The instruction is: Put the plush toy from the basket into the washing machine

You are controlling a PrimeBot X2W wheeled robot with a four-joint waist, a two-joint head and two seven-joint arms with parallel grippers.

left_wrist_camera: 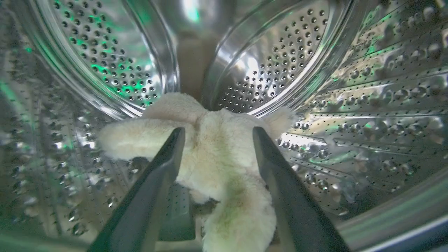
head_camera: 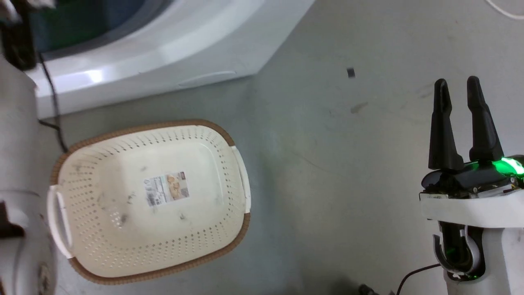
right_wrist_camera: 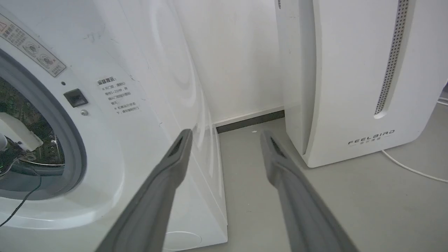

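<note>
The plush toy (left_wrist_camera: 218,154), shaggy and cream, lies inside the washing machine's steel drum (left_wrist_camera: 367,105) on its lower wall, limbs spread. My left gripper (left_wrist_camera: 217,130) is inside the drum too, open, one finger on each side of the toy's body. The basket (head_camera: 229,141) stands on the floor below the washing machine (head_camera: 163,49), with just its paper label (head_camera: 167,188) on the bottom. My right gripper (head_camera: 457,84) hangs open and holds nothing, over bare floor to the right of the basket. In the right wrist view it (right_wrist_camera: 226,132) points past the washer's front corner (right_wrist_camera: 140,70).
A white FEELBIRD appliance (right_wrist_camera: 350,87) stands right of the washer, with a gap of grey floor (right_wrist_camera: 252,168) between them and a white cable (right_wrist_camera: 413,169) beside it. My left forearm (head_camera: 16,172) runs up the head view's left edge, a black cable (head_camera: 51,102) trailing from it.
</note>
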